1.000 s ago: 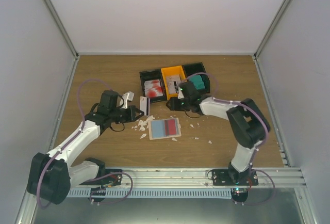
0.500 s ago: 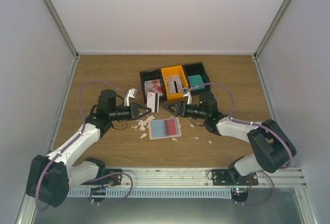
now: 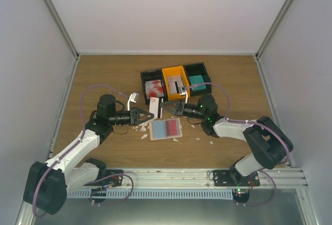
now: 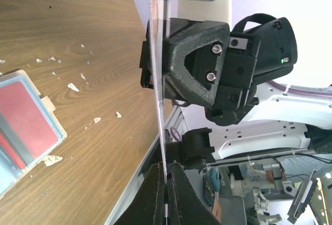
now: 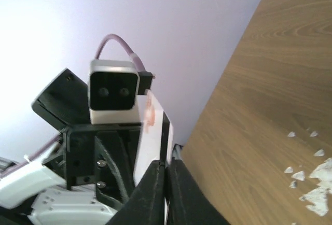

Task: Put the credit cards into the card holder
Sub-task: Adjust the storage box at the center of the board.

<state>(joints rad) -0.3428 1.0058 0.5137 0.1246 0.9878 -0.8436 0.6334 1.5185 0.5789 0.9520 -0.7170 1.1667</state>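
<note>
My left pincer [image 3: 153,114] is clamped shut on one edge of a thin white plastic credit card [image 3: 159,107] with a dark stripe and a reddish mark, holding it upright above the brown wooden table [image 3: 104,74]. My right pincer [image 3: 164,112] meets it from the opposite side, fingers pressed together on the same card, so the two grip it between them. From my left wrist the card shows edge-on, a thin line running from my fingertips to the black body of the right pincer.

The flat pale folding card holder [image 4: 45,102] lies open on the table just nearer my bases than the held card, apart from it, with a red panel and a bluish one showing on its inner faces. Small white scraps [image 3: 141,126] are scattered around it. Farther back stand the joined black and orange plastic bins [image 3: 174,69]: red-and-white cards [image 3: 154,87] in the left black one, pale cards [image 3: 175,86] in the orange one, teal cards [image 3: 197,81] in the right black one
</note>
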